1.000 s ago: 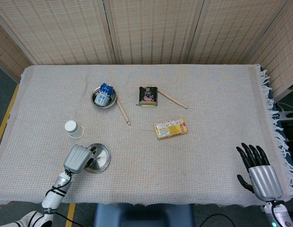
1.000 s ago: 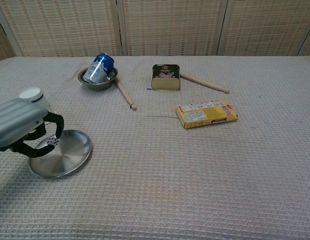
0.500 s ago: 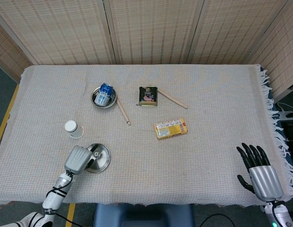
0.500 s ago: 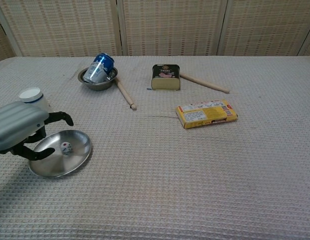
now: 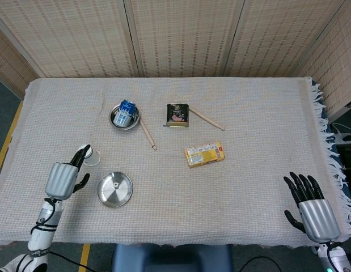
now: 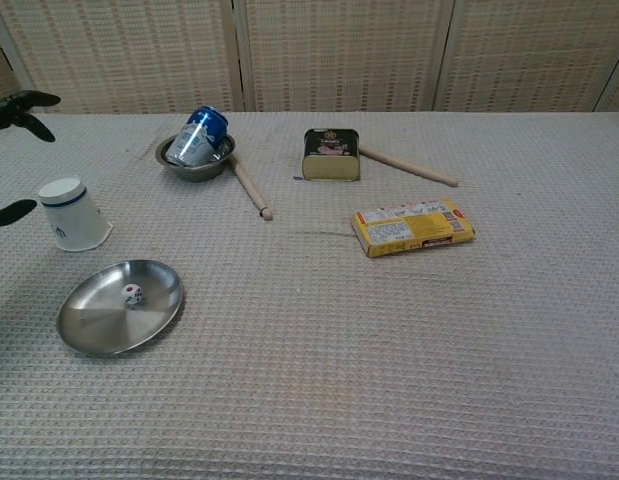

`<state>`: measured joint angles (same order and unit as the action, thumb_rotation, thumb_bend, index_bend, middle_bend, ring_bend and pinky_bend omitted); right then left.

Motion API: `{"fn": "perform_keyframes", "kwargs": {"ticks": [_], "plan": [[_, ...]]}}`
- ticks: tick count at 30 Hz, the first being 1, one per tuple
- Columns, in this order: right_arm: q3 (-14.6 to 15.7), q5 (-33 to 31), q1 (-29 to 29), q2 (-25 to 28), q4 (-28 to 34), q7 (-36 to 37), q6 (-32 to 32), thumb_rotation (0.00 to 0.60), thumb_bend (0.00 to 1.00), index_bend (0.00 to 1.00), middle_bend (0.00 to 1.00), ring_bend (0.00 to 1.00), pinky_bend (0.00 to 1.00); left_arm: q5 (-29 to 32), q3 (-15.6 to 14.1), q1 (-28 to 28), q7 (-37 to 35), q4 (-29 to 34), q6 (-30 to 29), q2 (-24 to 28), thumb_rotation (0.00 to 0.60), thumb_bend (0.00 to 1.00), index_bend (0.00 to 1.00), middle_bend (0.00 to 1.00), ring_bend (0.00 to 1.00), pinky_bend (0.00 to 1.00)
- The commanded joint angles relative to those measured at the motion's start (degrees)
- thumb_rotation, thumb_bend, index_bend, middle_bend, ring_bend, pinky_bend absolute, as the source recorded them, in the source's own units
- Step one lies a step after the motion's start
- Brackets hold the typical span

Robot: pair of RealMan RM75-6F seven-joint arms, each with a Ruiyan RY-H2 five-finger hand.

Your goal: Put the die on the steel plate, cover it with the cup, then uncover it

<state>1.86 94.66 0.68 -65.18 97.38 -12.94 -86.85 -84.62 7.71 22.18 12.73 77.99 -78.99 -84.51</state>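
A small white die (image 6: 132, 294) lies on the steel plate (image 6: 109, 330), which shows in the head view as a round plate (image 5: 110, 195) with the die (image 5: 115, 183) just above its centre. A white paper cup (image 6: 72, 214) stands upside down just behind the plate, partly hidden in the head view behind my left hand (image 5: 64, 177). That hand is open, fingers spread beside the cup and apart from it; only its fingertips (image 6: 27, 100) show at the left edge of the chest view. My right hand (image 5: 309, 205) rests open at the table's front right corner.
A steel bowl (image 6: 179, 160) holds a blue can (image 6: 201, 133) at the back left. A wooden stick (image 6: 249, 187) lies beside it, then a dark tin (image 6: 330, 154), a second stick (image 6: 407, 167) and a yellow box (image 6: 411, 227).
My left hand let the die drop onto the plate, then lifted and moved left to beside the cup. The right hand has not moved.
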Motion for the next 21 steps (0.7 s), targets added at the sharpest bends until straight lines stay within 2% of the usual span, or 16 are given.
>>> {"fn": "perform_keyframes", "kwargs": {"ticks": [1,7,14,21], "plan": [[0.1,0.1,-0.1,0.0,0.1,0.0,-0.1,0.600,0.18,0.00,0.00,0.00,0.00,7.6,3.4,3.0,-3.9,-1.4,11.0,3.4,0.600,0.32,0.00,0.00,0.81,1.00],[-0.1,-0.2,-0.1,-0.1,0.1,-0.3,0.1,0.600,0.18,0.00,0.00,0.00,0.00,11.2,3.6,6.1,-1.6,-3.2,17.4,3.0,0.600,0.33,0.00,0.00,0.82,1.00],[-0.3,-0.9,0.2,-0.2,-0.1,-0.4,0.7,0.600,0.18,0.00,0.00,0.00,0.00,14.1,3.8,8.3,0.6,-4.4,21.0,2.8,0.600,0.32,0.04,0.00,0.84,1.00],[-0.5,-1.3,0.2,-0.3,-0.1,-0.6,0.8,0.600,0.18,0.00,0.00,0.00,0.00,15.6,3.4,9.7,1.1,-7.0,23.0,1.9,0.600,0.33,0.14,0.12,0.84,1.00]]}}
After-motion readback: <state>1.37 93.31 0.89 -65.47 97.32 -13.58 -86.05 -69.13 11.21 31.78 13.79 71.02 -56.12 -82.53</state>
